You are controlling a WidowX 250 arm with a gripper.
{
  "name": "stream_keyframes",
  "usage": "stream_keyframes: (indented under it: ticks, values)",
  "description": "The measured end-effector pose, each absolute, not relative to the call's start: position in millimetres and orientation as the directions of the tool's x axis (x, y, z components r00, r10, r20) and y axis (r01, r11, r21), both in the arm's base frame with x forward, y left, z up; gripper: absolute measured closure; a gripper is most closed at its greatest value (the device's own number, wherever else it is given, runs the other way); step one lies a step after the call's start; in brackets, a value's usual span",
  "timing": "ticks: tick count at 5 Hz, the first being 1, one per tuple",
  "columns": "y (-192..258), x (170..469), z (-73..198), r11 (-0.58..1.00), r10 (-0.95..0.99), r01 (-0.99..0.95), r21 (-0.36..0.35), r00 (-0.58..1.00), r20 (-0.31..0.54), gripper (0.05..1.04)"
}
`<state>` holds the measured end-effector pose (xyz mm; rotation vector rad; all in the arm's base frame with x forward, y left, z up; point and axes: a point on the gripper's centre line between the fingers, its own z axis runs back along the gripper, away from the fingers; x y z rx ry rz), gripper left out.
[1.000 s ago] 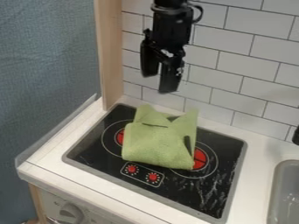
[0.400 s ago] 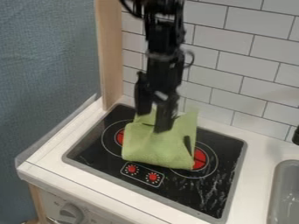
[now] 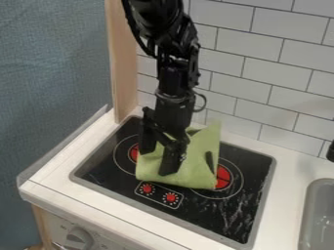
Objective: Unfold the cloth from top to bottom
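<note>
The black gripper [image 3: 159, 162] hangs over the left half of the green cloth [image 3: 199, 167], its two fingers spread apart. One finger stands at the cloth's left edge and the other in front of its middle; whether they touch the cloth I cannot tell. Folded over on itself, the cloth lies on the black stovetop [image 3: 250, 197], with a raised corner at its upper right. The arm hides the cloth's upper left part.
Red burner marks [image 3: 223, 177] show beside the cloth, and two red printed knobs [image 3: 171, 197] are in front of it. A wooden post [image 3: 122, 63] and the tiled wall [image 3: 261, 88] stand behind. A grey sink [image 3: 316, 219] is at the right.
The arm has come down and forward from above the stove, bringing the open gripper over the cloth's left and lower part. The cloth's visible parts have not moved.
</note>
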<state>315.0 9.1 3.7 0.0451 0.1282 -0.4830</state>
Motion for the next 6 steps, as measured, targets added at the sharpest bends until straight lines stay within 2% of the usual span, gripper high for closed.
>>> stream_keyframes:
  ticks: [1, 4, 6]
  values:
    - [7, 316, -11, 0.897, -0.437, 0.441, 0.005, 0.89, -0.133, 0.084]
    - [-24, 319, -22, 0.944, -0.318, 0.315, -0.097, 0.948, -0.02, 0.084]
    - [-53, 315, -23, 0.983, -0.166, 0.164, -0.078, 0.986, -0.023, 0.084]
